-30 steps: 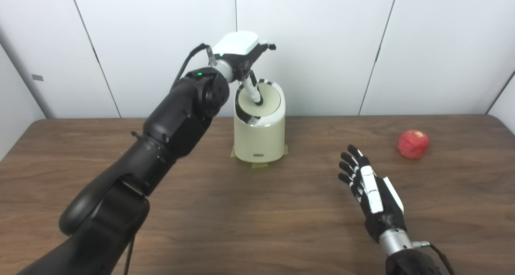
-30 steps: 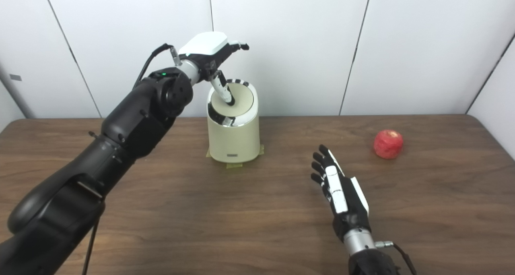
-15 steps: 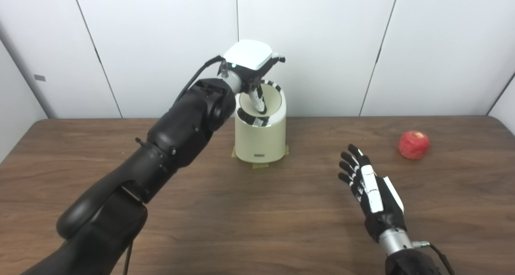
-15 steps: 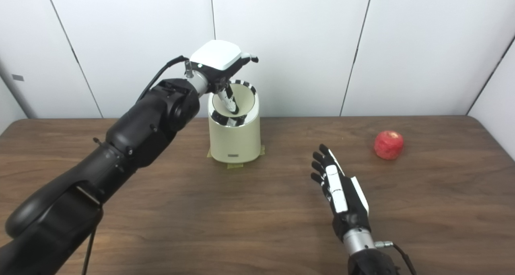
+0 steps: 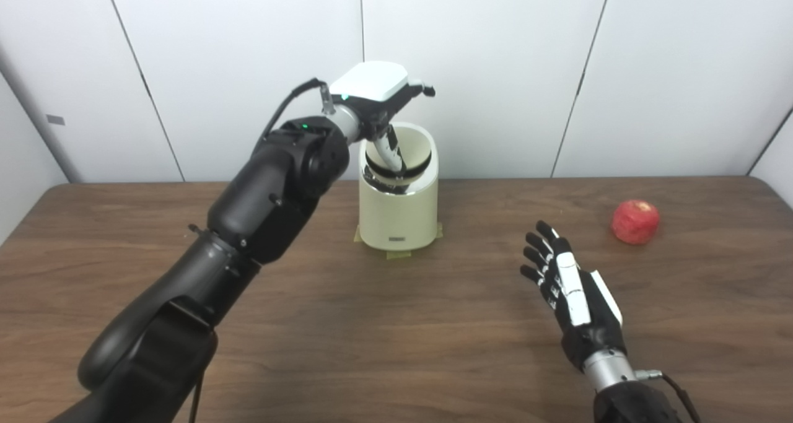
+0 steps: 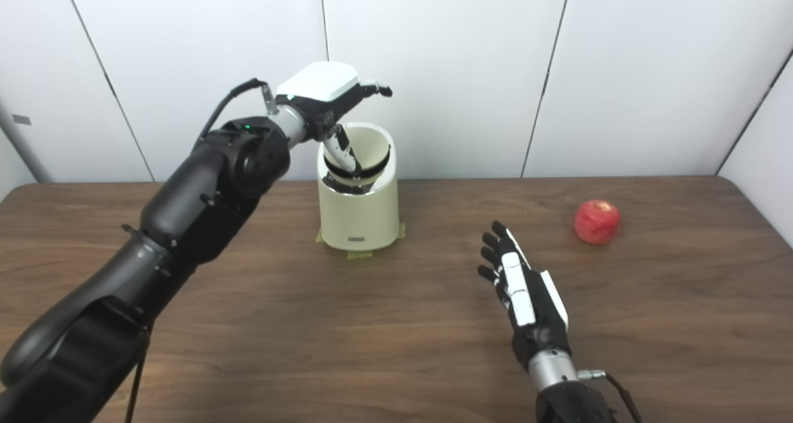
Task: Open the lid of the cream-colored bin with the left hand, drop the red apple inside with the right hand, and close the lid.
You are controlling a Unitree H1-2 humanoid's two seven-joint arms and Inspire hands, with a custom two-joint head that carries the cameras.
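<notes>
Lid (image 5: 414, 150) tipped further open, apple (image 5: 635, 222) beyond right hand (image 5: 573, 299)

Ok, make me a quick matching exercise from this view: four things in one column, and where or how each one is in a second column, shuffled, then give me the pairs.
Things:
1. red apple
2. lid
3. left hand
4. right hand

States:
A. tipped up at the back of the bin's mouth
B. over the bin, one finger reaching down into its opening
C. lying alone at the table's far right
D. open, holding nothing, fingers spread over the table

Pairs: 1-C, 2-A, 3-B, 4-D
</notes>
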